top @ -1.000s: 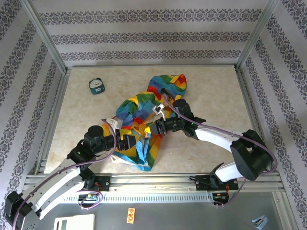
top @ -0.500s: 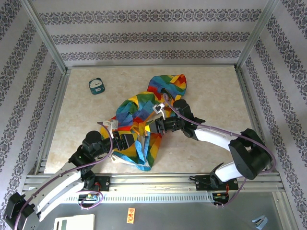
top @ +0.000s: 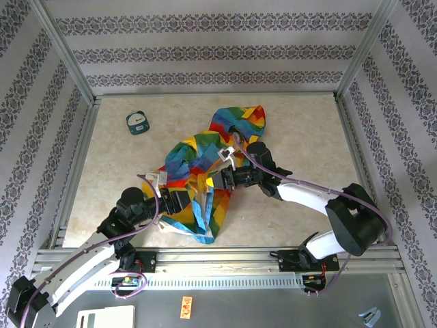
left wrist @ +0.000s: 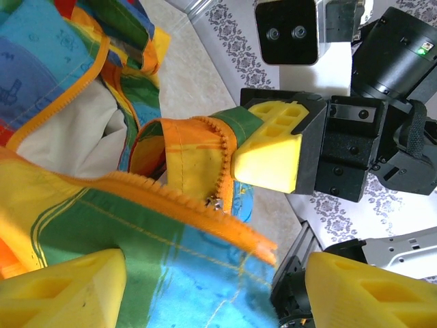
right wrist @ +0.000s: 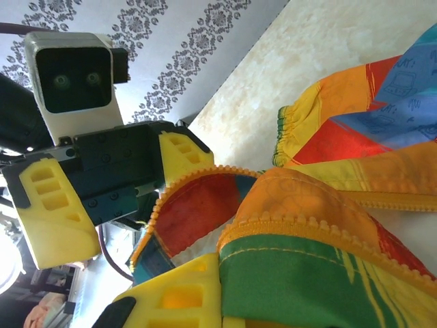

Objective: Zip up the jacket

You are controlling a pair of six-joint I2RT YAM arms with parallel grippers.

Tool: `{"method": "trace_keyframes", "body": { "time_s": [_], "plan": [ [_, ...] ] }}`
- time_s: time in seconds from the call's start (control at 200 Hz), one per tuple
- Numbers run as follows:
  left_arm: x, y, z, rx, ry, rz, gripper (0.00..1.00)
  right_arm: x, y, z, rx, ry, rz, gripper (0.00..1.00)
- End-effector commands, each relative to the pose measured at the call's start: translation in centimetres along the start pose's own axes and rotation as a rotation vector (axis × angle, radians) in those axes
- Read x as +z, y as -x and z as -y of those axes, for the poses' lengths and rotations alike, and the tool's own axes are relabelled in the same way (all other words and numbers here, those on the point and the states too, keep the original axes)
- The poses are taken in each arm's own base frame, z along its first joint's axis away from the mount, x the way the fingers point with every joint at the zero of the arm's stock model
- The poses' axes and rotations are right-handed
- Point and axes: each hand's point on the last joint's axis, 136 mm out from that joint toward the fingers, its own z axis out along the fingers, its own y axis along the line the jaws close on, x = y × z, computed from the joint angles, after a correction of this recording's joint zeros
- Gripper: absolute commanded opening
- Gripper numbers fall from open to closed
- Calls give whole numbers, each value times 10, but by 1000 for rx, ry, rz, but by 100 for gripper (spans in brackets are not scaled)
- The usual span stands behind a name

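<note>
Right gripper (top: 217,181) pinches the jacket (top: 198,154) on the marbled table (top: 307,137).

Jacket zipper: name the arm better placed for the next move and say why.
Left. The left gripper is open with a loose zipper edge of the jacket lying between its fingers, ready to close. The right gripper is shut on the other edge.

You're looking at a robot test cell in a lab, not a home. The flat beige marble-look tabletop (top: 307,130) is boxed in by bare silver aluminium frame posts (top: 65,51). The white panels with grey damask stripes (top: 218,41) on the left, far and right sides sit flat inside that frame. Along the near edge, a long slotted aluminium rail (top: 225,258) carries two black bolted-down robot arm bases (top: 304,260).
</note>
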Motion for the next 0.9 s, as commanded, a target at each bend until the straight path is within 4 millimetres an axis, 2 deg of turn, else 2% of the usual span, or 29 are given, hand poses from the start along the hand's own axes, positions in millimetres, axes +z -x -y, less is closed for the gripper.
{"method": "trace_keyframes", "body": {
  "time_s": [0.0,0.2,0.305,0.45,0.635,0.894],
  "plan": [
    [-7,28,20,113,21,37,67,-16,17,-16,-60,-8,76,0],
    [-3,52,52,259,4,-9,56,-32,26,-34,-159,-17,139,0],
    [12,52,65,302,-51,-52,52,-37,27,-43,-243,-14,153,0],
    [30,53,77,322,-131,-70,38,-42,32,-54,-320,-7,169,0],
    [45,43,80,314,-186,-114,27,-42,35,-58,-336,1,171,0],
    [49,35,78,288,-215,-127,26,-41,38,-58,-339,10,176,0]
  ]
}}
